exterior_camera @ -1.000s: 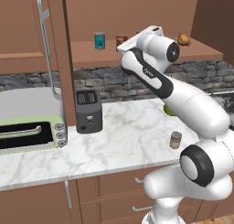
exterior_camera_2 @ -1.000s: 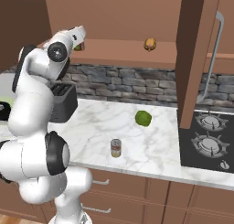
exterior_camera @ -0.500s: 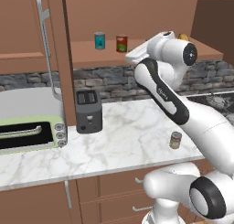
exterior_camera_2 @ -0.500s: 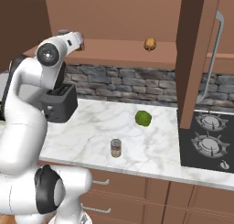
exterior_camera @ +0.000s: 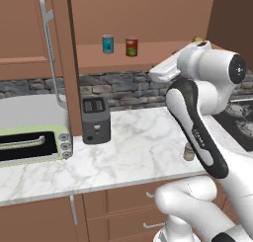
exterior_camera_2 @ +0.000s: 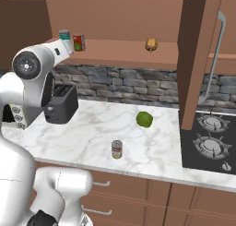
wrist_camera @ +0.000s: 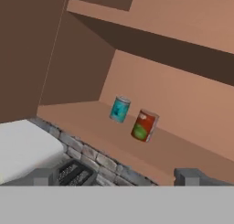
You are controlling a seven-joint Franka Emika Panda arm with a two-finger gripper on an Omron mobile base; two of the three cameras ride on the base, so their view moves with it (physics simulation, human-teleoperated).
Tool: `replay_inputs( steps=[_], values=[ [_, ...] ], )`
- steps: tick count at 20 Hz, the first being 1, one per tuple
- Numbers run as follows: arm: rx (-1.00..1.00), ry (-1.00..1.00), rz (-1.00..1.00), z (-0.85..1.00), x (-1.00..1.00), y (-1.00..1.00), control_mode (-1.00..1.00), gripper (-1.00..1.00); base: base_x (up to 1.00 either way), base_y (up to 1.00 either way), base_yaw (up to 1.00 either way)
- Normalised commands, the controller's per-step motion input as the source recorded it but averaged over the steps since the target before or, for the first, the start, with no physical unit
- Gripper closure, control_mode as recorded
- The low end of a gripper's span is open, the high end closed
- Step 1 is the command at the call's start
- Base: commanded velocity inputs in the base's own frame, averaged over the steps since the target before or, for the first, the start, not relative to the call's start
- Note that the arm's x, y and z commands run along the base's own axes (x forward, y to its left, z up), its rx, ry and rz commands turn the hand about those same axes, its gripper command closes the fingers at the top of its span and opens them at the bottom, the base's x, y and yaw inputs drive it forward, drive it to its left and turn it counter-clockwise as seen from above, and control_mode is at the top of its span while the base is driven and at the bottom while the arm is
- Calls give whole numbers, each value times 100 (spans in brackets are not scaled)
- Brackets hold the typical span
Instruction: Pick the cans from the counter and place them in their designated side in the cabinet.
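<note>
Gripper: the gripper [wrist_camera: 116, 176] is raised near the shelf and looks at it; its two finger tips stand far apart at the bottom of the hand view, with nothing between them.
Red can: the red can [exterior_camera: 131, 47] stands upright on the shelf [exterior_camera: 163, 52] of the cabinet [exterior_camera: 128, 19], just beside the teal-blue can [exterior_camera: 107, 43], at its 3 o'clock in the left base view. It seems to be already on the designated side.
Cream-yellow can: the cream-yellow can [exterior_camera_2: 117, 149] stands upright on the counter [exterior_camera_2: 92, 133], well apart from the gripper, at 7 o'clock of the green fruit [exterior_camera_2: 144, 119].
Task stage: by judgement, one can is placed and the second one is not yet picked.
Handling: the cream-yellow can is probably stiff, light and smooth, so it may slip. The best hold is on its round side at middle height, fingers on opposite sides, not on the silvery lid.
Left base view: it shows the open cabinet door with the silver handle [exterior_camera: 51, 48], the toaster [exterior_camera: 95, 119] and the toaster oven [exterior_camera: 32, 142]; the arm covers a small part of the cream-yellow can.
Right base view: it shows this can fully, the orange-brown food item [exterior_camera_2: 151, 44] on the other shelf half, and the stove [exterior_camera_2: 209, 142].
Hand view: it shows the finger tips and the small gap between the two shelf cans.
</note>
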Motion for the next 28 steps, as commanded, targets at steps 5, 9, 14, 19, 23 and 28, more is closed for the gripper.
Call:
replay_inputs(
  steps=[5,9,14,19,23,28],
  values=[
    [0,0,0,0,-99,-23,-100,-100,0,0,0],
    [-2,4,0,0,-94,-27,-100,-100,0,0,0],
    [-4,12,-2,0,-84,-29,-100,-100,0,0,0],
    [-3,16,-3,0,-73,-30,-100,-100,0,0,0],
    [0,16,-6,0,-53,-20,-100,-100,0,0,0],
    [3,2,-5,0,-16,5,-100,-100,0,0,0]
  ],
)
